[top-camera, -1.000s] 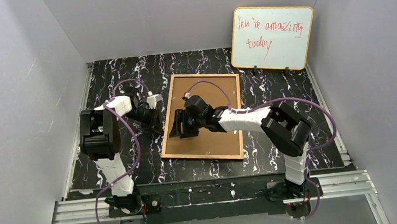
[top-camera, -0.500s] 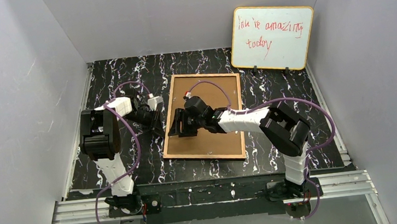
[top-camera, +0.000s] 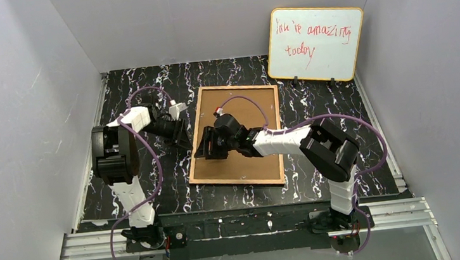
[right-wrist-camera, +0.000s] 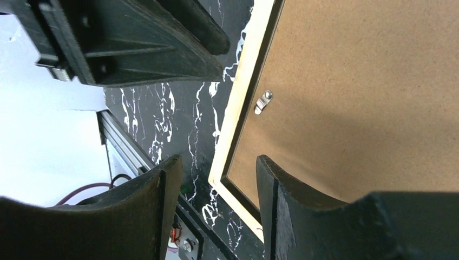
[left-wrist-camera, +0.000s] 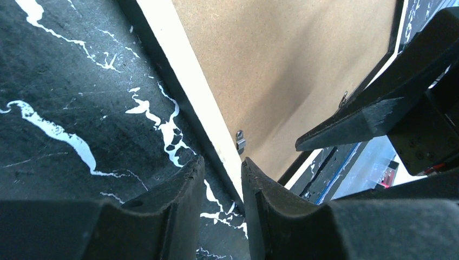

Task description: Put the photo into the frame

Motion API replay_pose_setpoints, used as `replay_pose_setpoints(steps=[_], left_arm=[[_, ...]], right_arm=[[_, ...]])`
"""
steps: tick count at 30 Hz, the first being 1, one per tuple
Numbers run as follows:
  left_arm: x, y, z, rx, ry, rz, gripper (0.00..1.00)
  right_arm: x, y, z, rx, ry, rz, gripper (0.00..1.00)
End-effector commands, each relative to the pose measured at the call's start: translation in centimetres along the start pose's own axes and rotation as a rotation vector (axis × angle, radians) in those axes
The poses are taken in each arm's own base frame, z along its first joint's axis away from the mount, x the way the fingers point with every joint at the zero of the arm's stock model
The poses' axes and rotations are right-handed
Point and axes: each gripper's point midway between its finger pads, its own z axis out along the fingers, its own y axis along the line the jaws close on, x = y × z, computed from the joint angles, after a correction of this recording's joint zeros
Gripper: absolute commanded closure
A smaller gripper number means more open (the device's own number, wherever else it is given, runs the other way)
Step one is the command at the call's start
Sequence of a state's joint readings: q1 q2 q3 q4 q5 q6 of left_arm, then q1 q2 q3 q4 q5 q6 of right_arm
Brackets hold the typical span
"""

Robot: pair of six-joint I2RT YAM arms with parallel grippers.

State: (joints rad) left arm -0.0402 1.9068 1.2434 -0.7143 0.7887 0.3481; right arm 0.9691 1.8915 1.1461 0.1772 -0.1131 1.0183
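The frame lies face down on the black marbled table, its tan back rails up and the brown hardboard backing panel set inside it. The photo is hidden. My left gripper hovers just left of the frame's left rail, jaws a narrow gap apart and holding nothing. My right gripper is open and empty over the same left rail, near a small metal clip. That clip also shows in the left wrist view.
An orange-edged whiteboard with red writing leans against the back wall at the right. Grey walls close in both sides of the table. The two grippers are close together at the frame's left edge; the left gripper's fingers show in the right wrist view.
My left arm has moved a little towards the far side, still close to the frame's left rail. My right gripper has shifted slightly left over the rail. The frame has shifted slightly to the right.
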Motion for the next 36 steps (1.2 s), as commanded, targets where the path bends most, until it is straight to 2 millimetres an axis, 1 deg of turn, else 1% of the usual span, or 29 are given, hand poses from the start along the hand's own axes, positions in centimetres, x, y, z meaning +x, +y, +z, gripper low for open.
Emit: replay_pose_setpoints(steps=[1,5,11,14,20,29,36], left_arm=[[0.3,-0.3,0.7,0.064,0.014,-0.044,0.69],[0.6,-0.2,1.6,0.108,0.025,-0.074,0.72],[0.8,0.1,2.0,0.119,0.036,-0.091,0.82],[1.1,0.1,2.0,0.115,0.041,-0.091,0.85],[1.5,0.3,2.3,0.108,0.049,-0.092,0.88],[1.7,0.6,2.4,0.096,0.051,-0.092,0.89],[1.7,0.6,2.4,0.092,0.046,-0.088,0.9]], right_arm=[[-0.3,0.1,0.6,-0.017,-0.029,0.007,0.4],[0.4,-0.2,1.2,-0.01,-0.014,0.014,0.41],[0.5,-0.6,1.6,0.004,-0.016,0.016,0.42],[0.6,-0.8,2.0,0.006,-0.015,0.016,0.43],[0.7,-1.1,2.9,0.014,-0.006,0.014,0.44],[0.4,-1.4,3.7,0.023,-0.019,0.002,0.48],[-0.1,-1.6,4.5,0.035,-0.039,-0.012,0.49]])
